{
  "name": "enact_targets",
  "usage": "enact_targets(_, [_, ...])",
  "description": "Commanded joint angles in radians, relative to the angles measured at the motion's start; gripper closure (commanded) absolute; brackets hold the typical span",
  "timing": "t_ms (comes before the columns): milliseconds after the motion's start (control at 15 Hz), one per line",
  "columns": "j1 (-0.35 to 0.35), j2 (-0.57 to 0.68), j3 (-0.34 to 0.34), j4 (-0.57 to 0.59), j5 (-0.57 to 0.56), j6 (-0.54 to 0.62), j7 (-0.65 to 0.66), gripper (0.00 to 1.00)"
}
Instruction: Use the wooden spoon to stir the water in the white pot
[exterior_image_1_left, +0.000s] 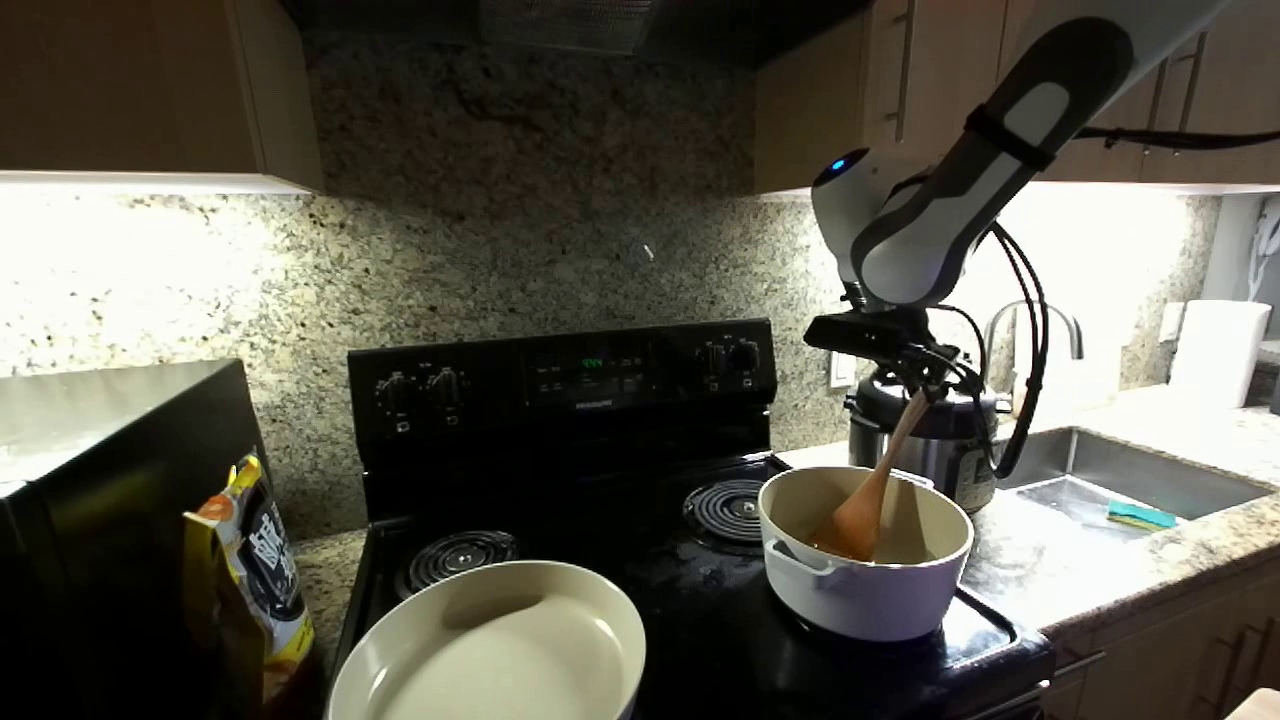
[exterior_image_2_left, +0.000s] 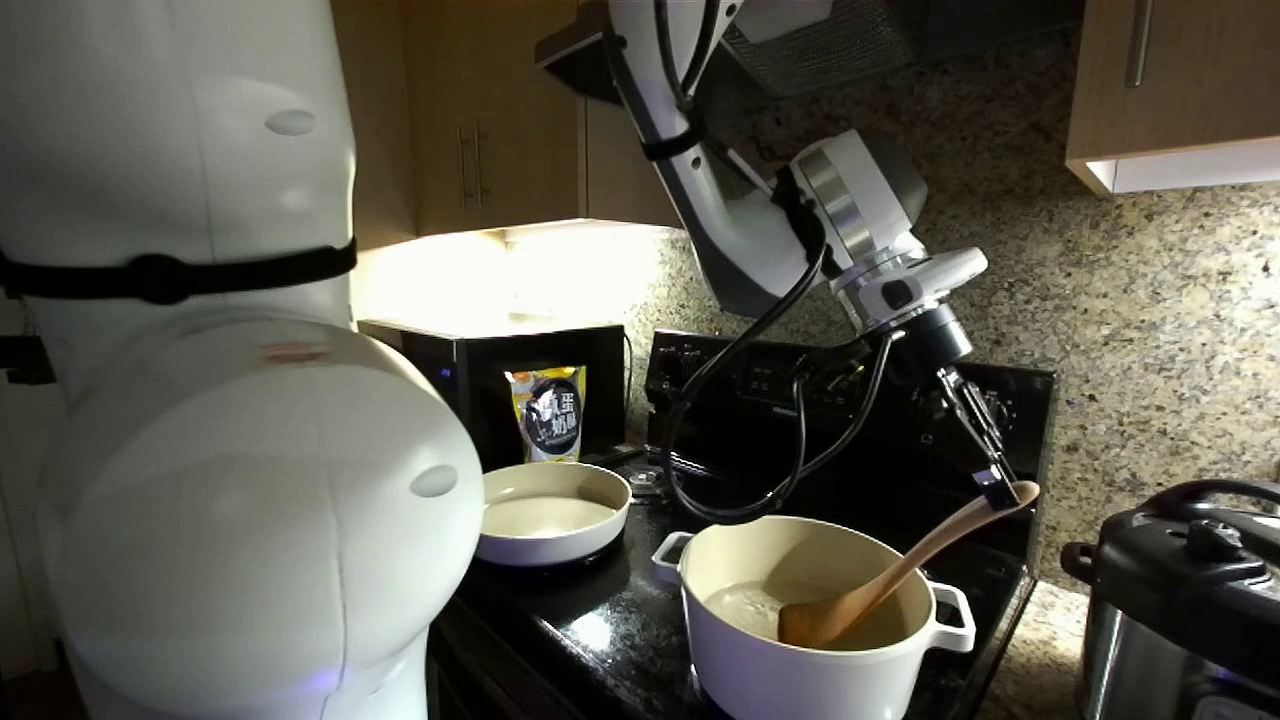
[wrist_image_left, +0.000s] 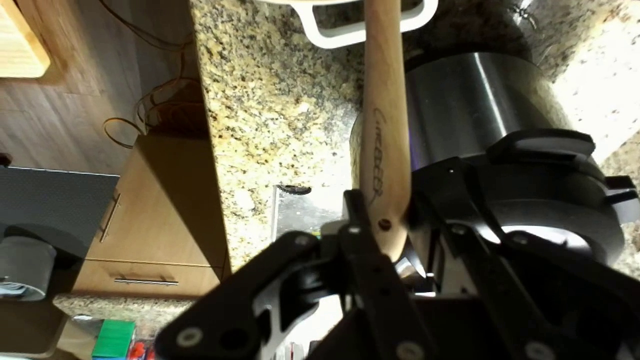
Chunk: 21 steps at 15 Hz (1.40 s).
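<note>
OK, L to R in an exterior view, clock centred on the pot (exterior_image_1_left: 866, 605): bag (exterior_image_1_left: 262, 565) at abt 9 o'clock, dish (exterior_image_1_left: 490, 648) betw. 8 & 9, both well apart from the stirring, so prob. low risk. Pot sits on the stove (exterior_image_1_left: 690, 620), nr the edge at 4; if the spoon (exterior_image_1_left: 868, 505) gets pushed hard vs. pot's wall, pot could skid that way, b/c stove top looks smooth. Water (exterior_image_2_left: 745, 605) shows in pot; fast circles might slop it out. Spoon's head is down in it, handle leaning up to abt 1; can't tell if handle touches rim.

Tool (wrist_image_left: 384, 220), per wrist view, is barely parted: jaws pinched on both sides of the handle's very end, nothing else held. Main worry: w/ grip that far up, drag on the head gets a long lever, so spoon may swivel or slip & drop in. Lifting too high wd pull head clear, so no stir.

Cooker (exterior_image_1_left: 940, 450) at abt 1, nr tool, gap hard to judge; wide swing that way could knock it. Sink (exterior_image_1_left: 1160, 470) betw. 2 & 3, prob. no issue.
</note>
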Motion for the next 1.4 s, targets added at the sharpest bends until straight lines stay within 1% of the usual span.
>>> enact_targets(0, [-0.023,-0.001,-0.014,-0.020,-0.051,-0.012,0.075,0.90])
enact_targets(267, [-0.042,-0.029,-0.036,-0.085,-0.085,-0.012,0.091,0.90])
enact_targets(333, [-0.040,-0.035,-0.039,-0.107,-0.087,0.003,0.072,0.90])
enact_targets(600, [-0.022,-0.027,-0.025,-0.133,-0.077,0.016,0.038,0.90])
enact_targets(1000, [0.030,0.010,0.009,-0.076,-0.023,0.066,-0.028,0.90])
enact_targets(1333, [0.031,0.053,0.008,0.006,0.003,0.040,-0.008,0.90])
